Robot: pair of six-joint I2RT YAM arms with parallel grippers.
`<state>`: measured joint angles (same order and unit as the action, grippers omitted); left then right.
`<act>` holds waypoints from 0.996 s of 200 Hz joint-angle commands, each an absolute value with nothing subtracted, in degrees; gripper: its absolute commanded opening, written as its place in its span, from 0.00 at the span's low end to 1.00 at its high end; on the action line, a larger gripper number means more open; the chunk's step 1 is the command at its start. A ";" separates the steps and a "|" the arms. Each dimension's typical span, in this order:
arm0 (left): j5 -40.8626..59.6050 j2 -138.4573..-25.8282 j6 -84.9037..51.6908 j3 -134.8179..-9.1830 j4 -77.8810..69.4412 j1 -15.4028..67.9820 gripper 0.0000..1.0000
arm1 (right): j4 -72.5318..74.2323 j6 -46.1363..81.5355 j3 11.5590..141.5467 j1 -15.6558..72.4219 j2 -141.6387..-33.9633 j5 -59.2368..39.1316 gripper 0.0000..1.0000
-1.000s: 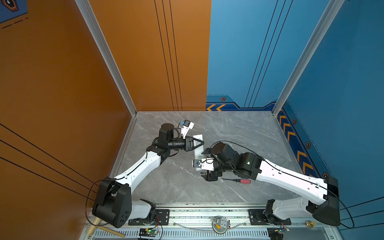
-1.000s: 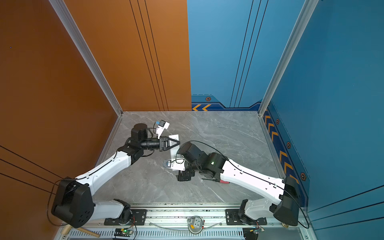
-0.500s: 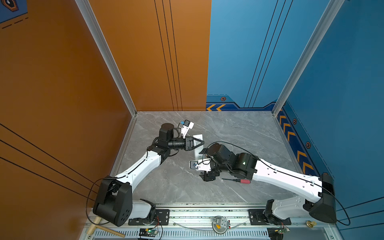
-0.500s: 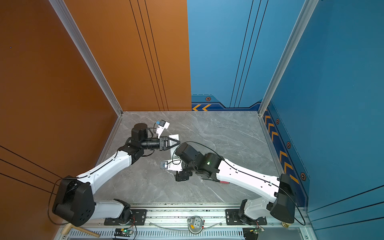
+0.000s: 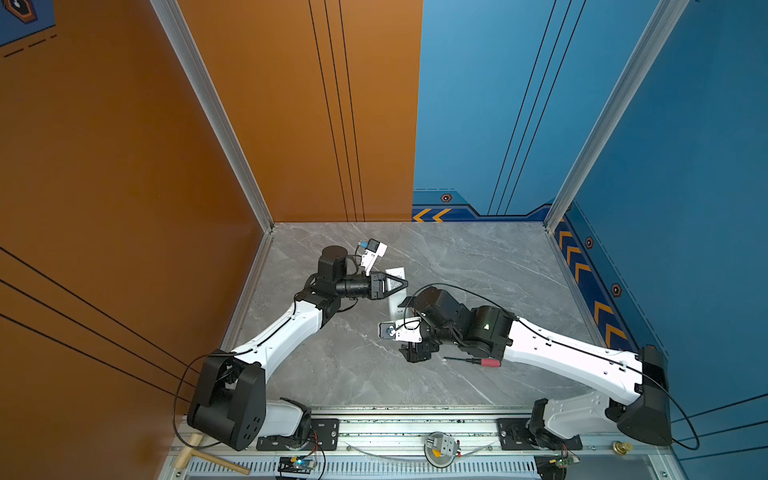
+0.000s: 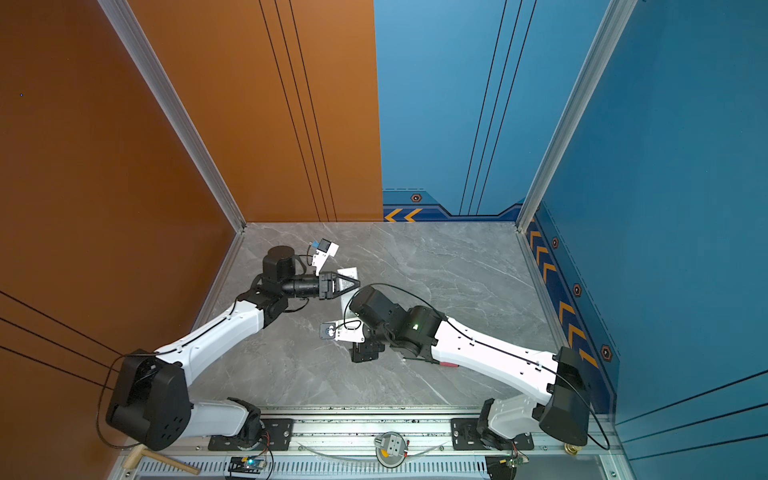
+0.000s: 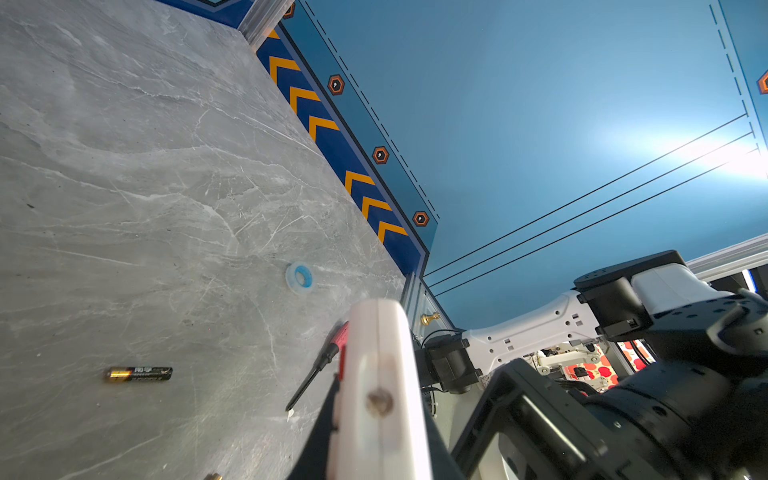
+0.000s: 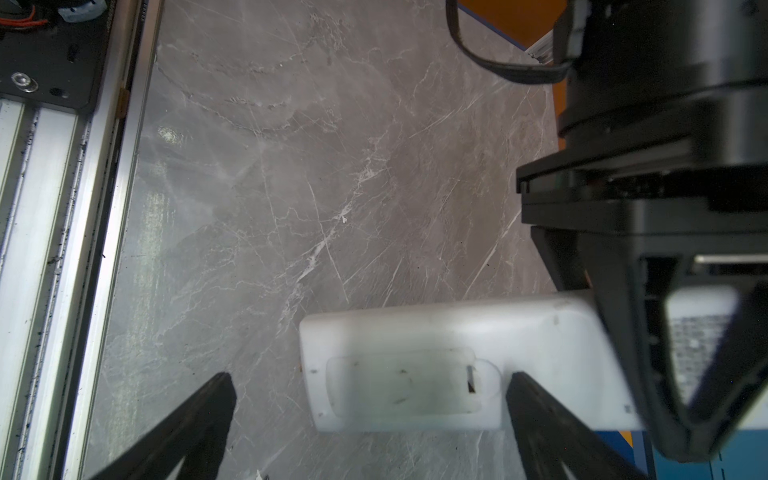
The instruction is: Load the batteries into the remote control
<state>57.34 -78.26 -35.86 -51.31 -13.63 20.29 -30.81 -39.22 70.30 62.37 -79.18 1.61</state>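
While clamped in left fingers, remote control lengthwise near-to-far, back toward spread right fingers.

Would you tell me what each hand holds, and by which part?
The left hand clamps the remote control at the end opposite its battery cover; the right hand holds nothing.

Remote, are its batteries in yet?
Not yet. Done: the left pincer grips the remote, back showing. In hand: the open right pincer straddles its end, over the battery cover, which looks shut. Left: opening it and loading; one battery lies on the table.
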 commanded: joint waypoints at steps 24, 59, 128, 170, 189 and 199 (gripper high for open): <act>59.84 -78.49 -37.03 -51.38 -16.69 19.73 0.00 | -28.68 -39.98 70.42 62.75 -80.53 2.54 1.00; 60.10 -78.57 -37.78 -51.20 -17.64 19.54 0.00 | -28.47 -40.07 70.25 62.74 -80.87 2.70 1.00; 60.58 -78.64 -39.81 -50.74 -20.35 19.12 0.00 | -28.13 -40.17 68.83 62.75 -80.42 3.44 1.00; 60.60 -78.56 -40.18 -50.62 -20.81 18.89 0.00 | -27.95 -40.34 68.47 62.75 -80.69 3.91 1.00; 60.57 -78.57 -40.17 -50.63 -20.86 18.75 0.00 | -27.95 -40.33 68.38 62.75 -80.78 4.00 1.00; 60.50 -78.57 -40.21 -50.60 -20.88 18.72 0.00 | -27.99 -40.36 68.45 62.75 -80.78 4.15 1.00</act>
